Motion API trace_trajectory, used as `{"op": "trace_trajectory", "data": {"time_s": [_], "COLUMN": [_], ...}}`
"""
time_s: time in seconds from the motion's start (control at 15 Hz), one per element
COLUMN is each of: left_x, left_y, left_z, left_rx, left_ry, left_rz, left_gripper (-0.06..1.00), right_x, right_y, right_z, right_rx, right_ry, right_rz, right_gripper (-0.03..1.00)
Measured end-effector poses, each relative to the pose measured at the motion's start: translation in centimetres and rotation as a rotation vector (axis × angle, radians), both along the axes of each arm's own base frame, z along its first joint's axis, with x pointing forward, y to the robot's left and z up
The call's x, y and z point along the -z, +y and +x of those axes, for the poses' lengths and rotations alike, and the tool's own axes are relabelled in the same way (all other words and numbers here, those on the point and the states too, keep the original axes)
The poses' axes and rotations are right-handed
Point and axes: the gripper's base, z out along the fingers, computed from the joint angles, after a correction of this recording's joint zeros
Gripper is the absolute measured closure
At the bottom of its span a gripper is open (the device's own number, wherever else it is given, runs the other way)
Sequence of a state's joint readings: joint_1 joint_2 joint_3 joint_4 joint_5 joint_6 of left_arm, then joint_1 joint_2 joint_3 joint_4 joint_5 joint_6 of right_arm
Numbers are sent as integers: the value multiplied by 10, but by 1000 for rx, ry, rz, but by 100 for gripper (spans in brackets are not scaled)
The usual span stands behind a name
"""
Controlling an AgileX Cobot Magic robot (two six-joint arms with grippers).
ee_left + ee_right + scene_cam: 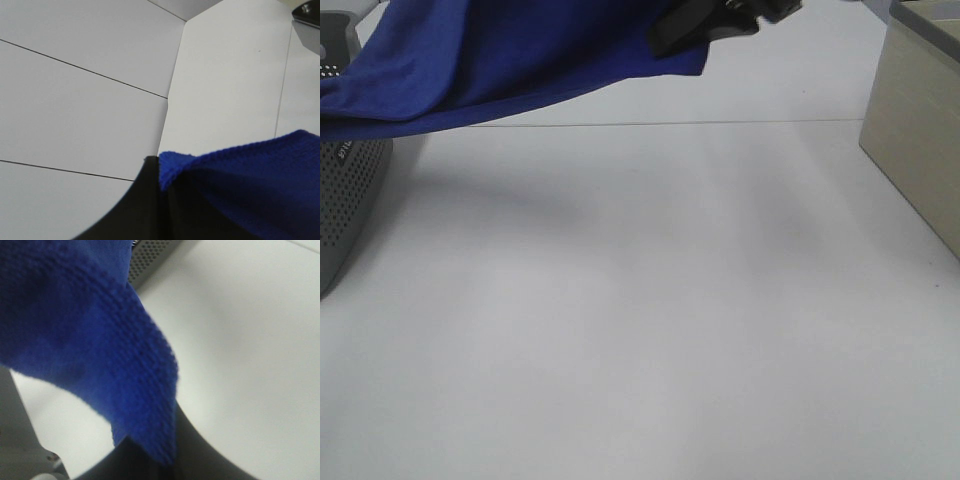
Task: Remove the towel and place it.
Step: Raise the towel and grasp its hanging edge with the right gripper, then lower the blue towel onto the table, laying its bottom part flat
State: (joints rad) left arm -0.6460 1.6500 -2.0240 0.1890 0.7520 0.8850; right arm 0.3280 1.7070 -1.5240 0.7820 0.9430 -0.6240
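The royal-blue microfibre towel hangs spread across the upper left of the frame, over the grey perforated plastic basket. The right claw pinches its corner and the left claw seems to pinch an edge. Best to lower both evenly, cloth taut, onto the bare white worktop.

The flat, matte white bench fills most of the frame. A thin straight seam line crosses it from side to side in the upper part. A grey perforated plastic basket stands on it at the left edge. A beige rectangular box stands at the upper right.
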Motion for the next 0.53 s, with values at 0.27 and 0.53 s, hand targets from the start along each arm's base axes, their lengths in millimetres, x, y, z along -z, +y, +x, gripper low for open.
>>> {"op": "trace_trajectory", "data": {"time_s": [0.27, 0.53], "left_x": [12, 18], "left_y": [-21, -28], "left_z": [23, 32], "left_rx": [5, 10], "left_ry": [-30, -39], "left_rz": [-158, -193], "left_gripper": [94, 94], "right_x": [-61, -99], "right_y": [-30, -50], "right_z": [0, 1], "right_rx": [85, 191], "right_ry": [-112, -273], "right_rz": [-342, -498], "right_gripper": [95, 95]}}
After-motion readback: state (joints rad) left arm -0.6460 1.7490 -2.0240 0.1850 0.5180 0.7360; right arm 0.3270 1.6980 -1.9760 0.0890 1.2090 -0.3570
